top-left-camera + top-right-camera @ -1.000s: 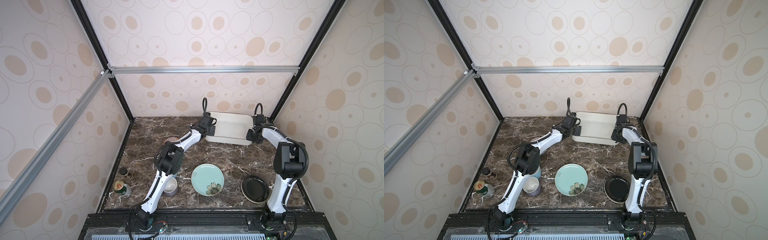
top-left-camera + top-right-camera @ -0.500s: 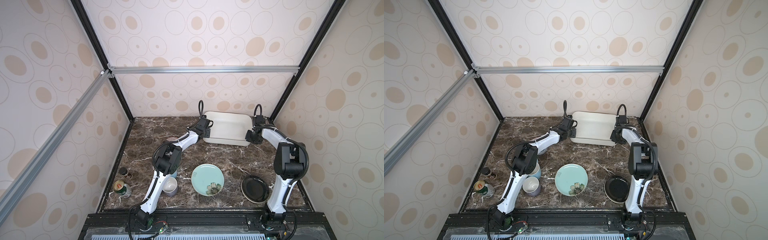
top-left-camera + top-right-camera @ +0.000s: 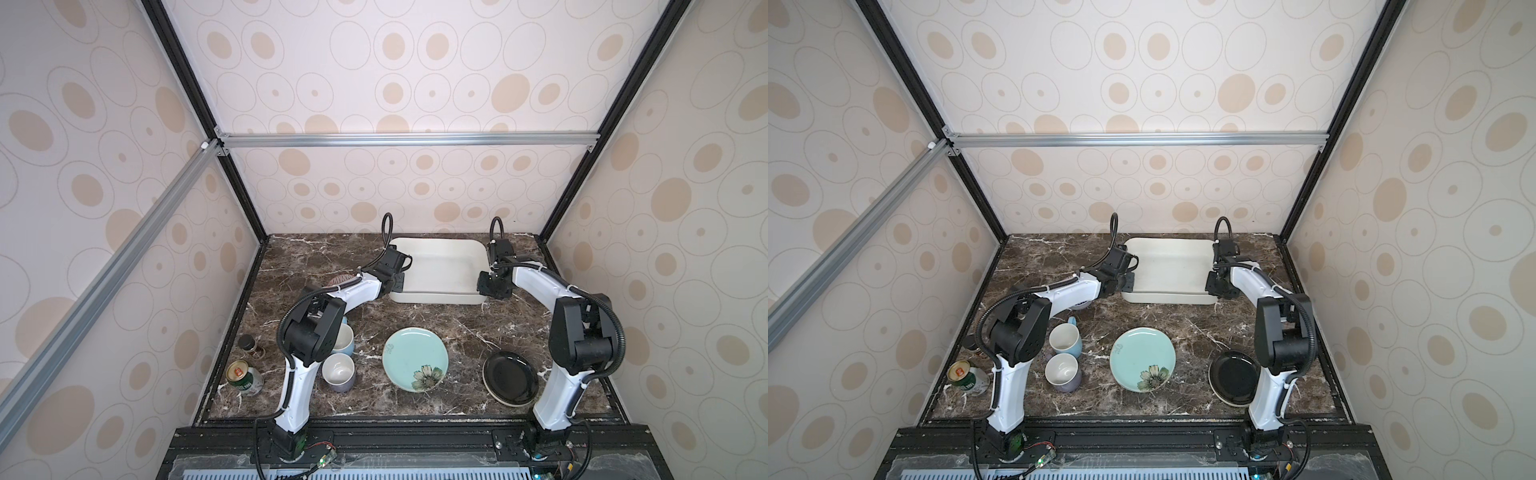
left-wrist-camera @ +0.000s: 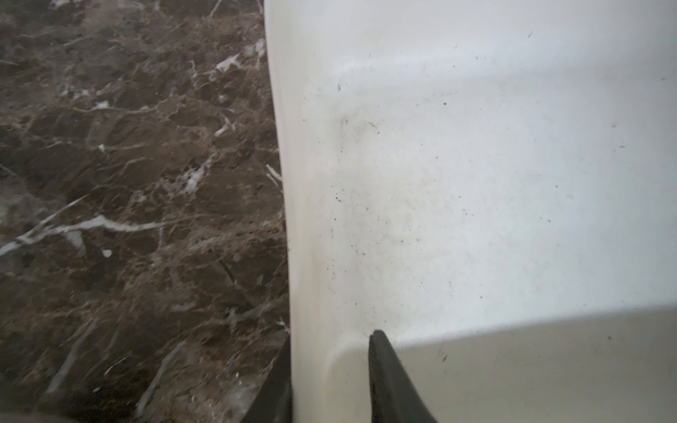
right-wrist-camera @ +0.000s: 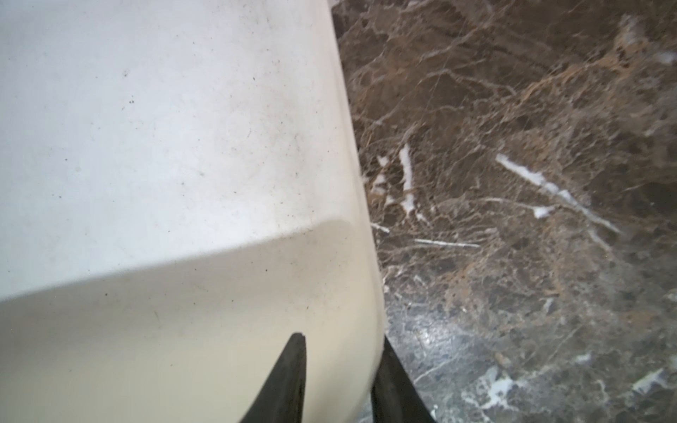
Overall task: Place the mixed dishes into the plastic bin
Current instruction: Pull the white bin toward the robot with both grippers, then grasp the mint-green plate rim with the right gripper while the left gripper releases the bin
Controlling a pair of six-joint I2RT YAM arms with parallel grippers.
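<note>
Left hand (image 4: 331, 340) and right hand (image 5: 342, 340) have clamped onto the plastic bin (image 3: 436, 297), its long axis lying left-to-right.

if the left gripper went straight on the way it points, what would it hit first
The bin: the left gripper straddles its wall, so the inner finger would likely meet its floor first.

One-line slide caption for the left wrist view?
Left gripper's jaws clamp the white plastic bin's side wall; marble table alongside.

Nothing legible anywhere; the green drink can (image 3: 245, 378) carries a label too small to read; small dark marks on the teal plate (image 3: 415, 361) are indecipherable.
</note>
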